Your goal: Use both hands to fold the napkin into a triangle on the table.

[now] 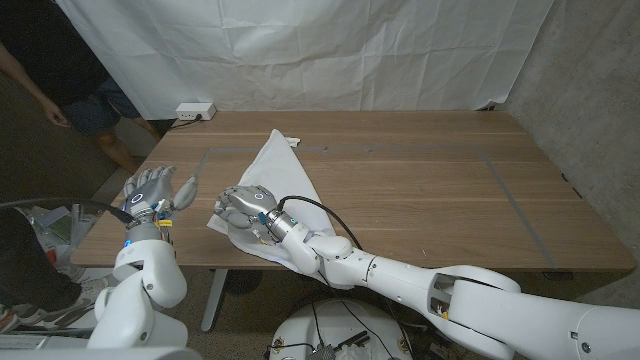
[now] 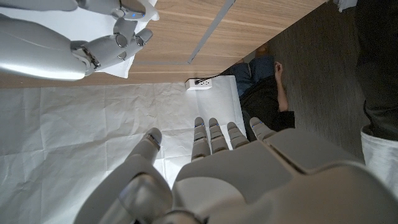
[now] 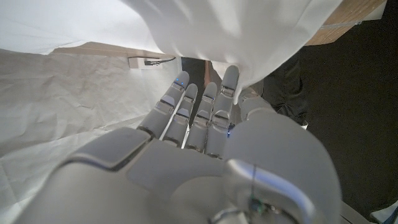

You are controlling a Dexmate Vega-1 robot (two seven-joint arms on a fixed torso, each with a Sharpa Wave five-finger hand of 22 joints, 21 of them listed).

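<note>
The right hand (image 1: 243, 203) reaches across from the robot's right side to the near left part of the wooden table (image 1: 420, 190), where it sits on the near left corner of the white napkin (image 1: 278, 175). In the right wrist view the fingers (image 3: 205, 112) lie close together and extend up to a hanging edge of the cloth, and one fingertip meets the fabric right at that edge, but whether the cloth is actually pinched between thumb and finger cannot be told from any picture. The left hand (image 1: 152, 189) is over the table, just inside its left edge, well apart from the napkin's left side, with its fingers spread and level and nothing in them; the left wrist view shows those fingers (image 2: 214, 134) straight and apart, with the right hand (image 2: 93, 43) seen beyond them over the tabletop. The napkin itself lies on the left half of the table as a long pointed shape, its tip aimed toward the far edge and its wider end reaching the near edge under the right hand and forearm. A white power strip (image 1: 195, 110) rests at the far left corner of the table, in front of a white backdrop sheet (image 1: 300, 50). A person's arm (image 1: 30, 85) shows at the far left.
</note>
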